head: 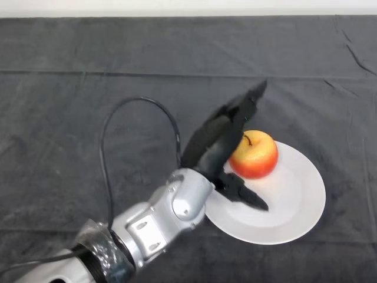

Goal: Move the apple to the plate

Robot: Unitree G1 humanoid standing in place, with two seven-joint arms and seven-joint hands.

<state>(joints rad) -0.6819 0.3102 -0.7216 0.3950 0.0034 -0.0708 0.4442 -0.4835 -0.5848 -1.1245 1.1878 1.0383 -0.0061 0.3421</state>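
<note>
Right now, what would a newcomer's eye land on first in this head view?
The red-and-yellow apple stands out first, sitting on the far part of the round white plate right of centre on the dark cloth-covered table. Next is the black hand on the silver-grey arm, open beside the apple's left side, thumb over the plate.

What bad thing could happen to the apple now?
The apple sits on the white plate, but near its far side, not the middle. The left hand has straight, open fingers right beside the apple. If the hand brushes it while pulling away, the round apple might roll off onto the dark cloth. The thumb hangs over the plate and could nudge it too.
</note>
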